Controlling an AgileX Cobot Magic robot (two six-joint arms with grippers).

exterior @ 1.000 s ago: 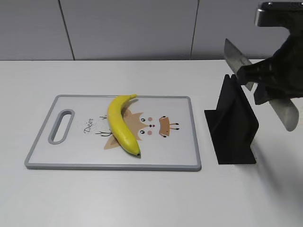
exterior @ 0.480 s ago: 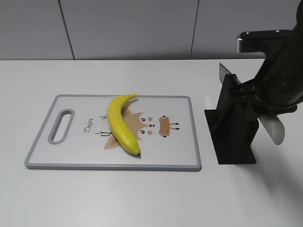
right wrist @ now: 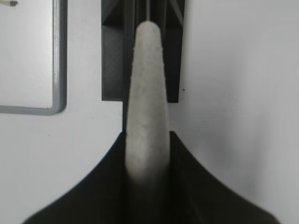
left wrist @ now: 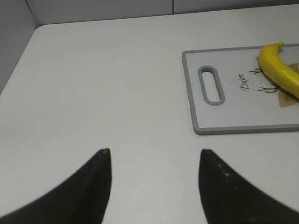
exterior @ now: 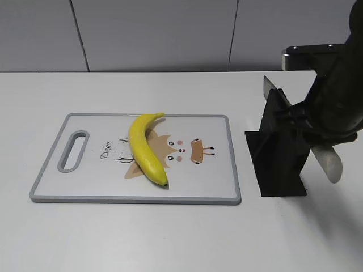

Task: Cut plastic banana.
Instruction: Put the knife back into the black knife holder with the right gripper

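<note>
Our right pincer grips the knife handle at the stand, right of frame; left pincer open. Banana lies mid-board. The blade may snag the stand, tipping it.

A lab-style test bench is suggested, perhaps, by the bare white tabletop and plain grey panelled wall across the upper frame.

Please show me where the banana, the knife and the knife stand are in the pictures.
banana (exterior: 144,152), exterior view, middle of its yellow body.
knife (right wrist: 146,112), right wrist view, middle of its pale handle.
knife stand (exterior: 279,164), exterior view, front face of the black upright.
</note>
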